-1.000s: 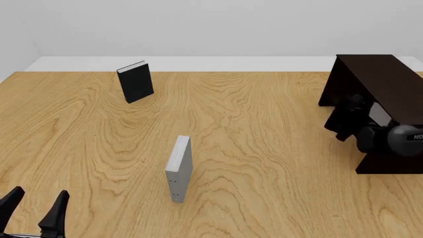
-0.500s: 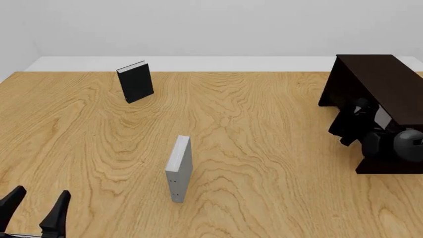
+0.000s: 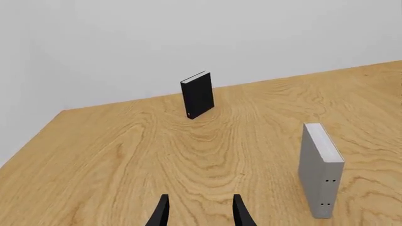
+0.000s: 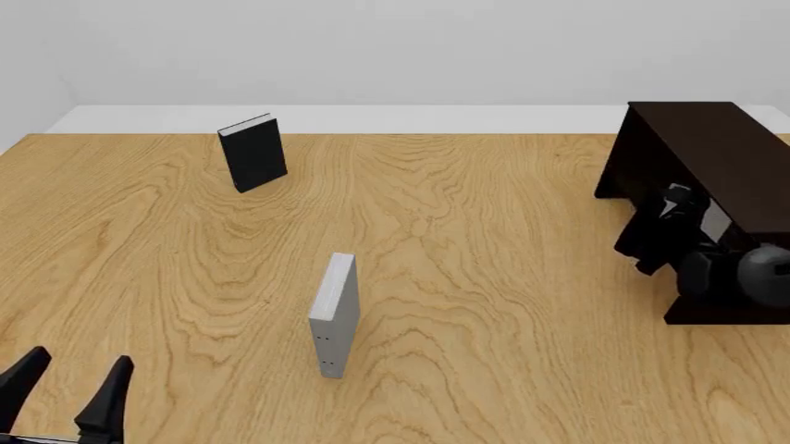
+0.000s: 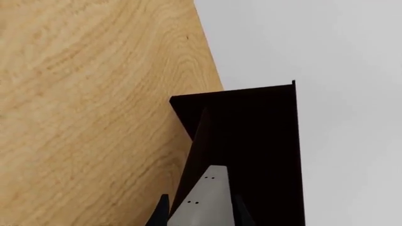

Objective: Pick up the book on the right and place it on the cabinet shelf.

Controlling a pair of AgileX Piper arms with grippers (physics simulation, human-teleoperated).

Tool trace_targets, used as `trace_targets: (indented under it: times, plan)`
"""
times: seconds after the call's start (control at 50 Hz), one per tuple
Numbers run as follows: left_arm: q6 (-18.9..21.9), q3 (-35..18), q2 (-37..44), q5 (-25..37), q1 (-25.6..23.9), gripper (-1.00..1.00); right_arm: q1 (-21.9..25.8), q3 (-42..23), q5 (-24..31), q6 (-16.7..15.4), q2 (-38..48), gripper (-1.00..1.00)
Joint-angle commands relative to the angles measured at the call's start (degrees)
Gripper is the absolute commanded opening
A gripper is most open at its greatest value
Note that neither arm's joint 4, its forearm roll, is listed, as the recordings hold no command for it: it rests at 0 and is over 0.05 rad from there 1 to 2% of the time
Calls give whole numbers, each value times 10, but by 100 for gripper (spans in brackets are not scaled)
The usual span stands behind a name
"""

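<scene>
The light grey book [image 4: 712, 220] shows as a pale patch inside the open side of the dark brown cabinet [image 4: 704, 139] at the table's right edge. My right gripper [image 4: 672, 208] is open around it at the cabinet's opening. In the right wrist view the book [image 5: 204, 200] sits between the fingers [image 5: 162, 213], its far end lying against the cabinet's inner board [image 5: 199, 141]. My left gripper [image 4: 68, 393] is open and empty at the near left corner; it also shows in the left wrist view [image 3: 199, 214].
A grey book with small dark dots on its spine [image 4: 333, 314] stands upright mid-table, also in the left wrist view [image 3: 320, 169]. A black book [image 4: 253, 153] stands at the far left, also in the left wrist view [image 3: 197, 95].
My right gripper has moved right, carrying the grey book deeper into the cabinet. The left arm and the other two books have not moved.
</scene>
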Motion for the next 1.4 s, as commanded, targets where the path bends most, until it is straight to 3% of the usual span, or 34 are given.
trace_targets:
  times: [0.02,0.42,1.4]
  plan:
    - [-1,0,0,-2,-5,100,-49,49,-5,1,-19,100]
    - [-1,0,0,-3,-5,100,-29,62,-12,-3,-17,100]
    - [0,0,0,-3,-1,100,34,-18,32,-18,10,100]
